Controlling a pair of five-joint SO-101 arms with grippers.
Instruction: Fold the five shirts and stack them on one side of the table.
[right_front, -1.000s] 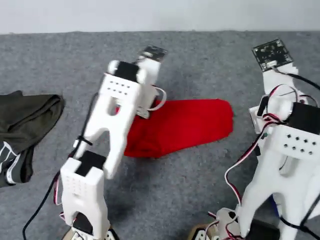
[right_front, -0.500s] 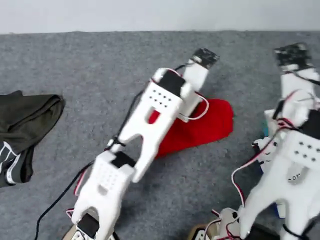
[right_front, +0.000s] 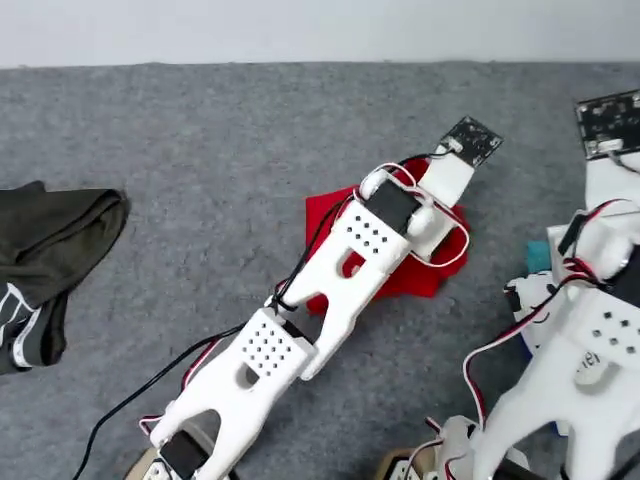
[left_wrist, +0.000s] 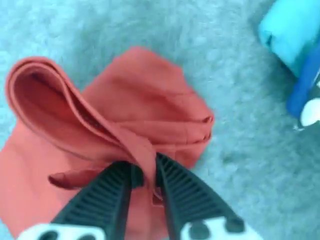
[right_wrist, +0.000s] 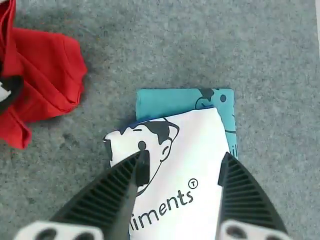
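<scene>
Right of centre in the high view, the red shirt (right_front: 420, 282) lies bunched on the grey table (right_front: 200, 130), partly covered by the left arm (right_front: 340, 270), which stretches from the lower left of the frame up toward the middle right. From the left wrist camera, the left gripper (left_wrist: 145, 167) is clenched on a raised fold of the red shirt (left_wrist: 150, 100): both black ribbed fingers (left_wrist: 107, 192) pinch the cloth between them, and a loop of the fabric stands up from the pinch while the other layers lie flat on the table beneath.

At the right edge of the high view stands the right arm (right_front: 590, 340), with a corner of the teal shirt (right_front: 538, 255) showing just beside it. From the right wrist camera, the right gripper (right_wrist: 184, 157) hangs over a folded stack with its jaws partly open and nothing between them. A white shirt (right_wrist: 185, 135) with dark print lies on top of the teal shirt (right_wrist: 175, 100), whose edge sticks out past it. The red shirt (right_wrist: 45, 75) lies near this stack but apart from it.

Far over at the left edge of the high view, a dark green garment (right_front: 60, 230) lies crumpled, with a black garment (right_front: 25, 320) with white markings touching it on its lower side.
</scene>
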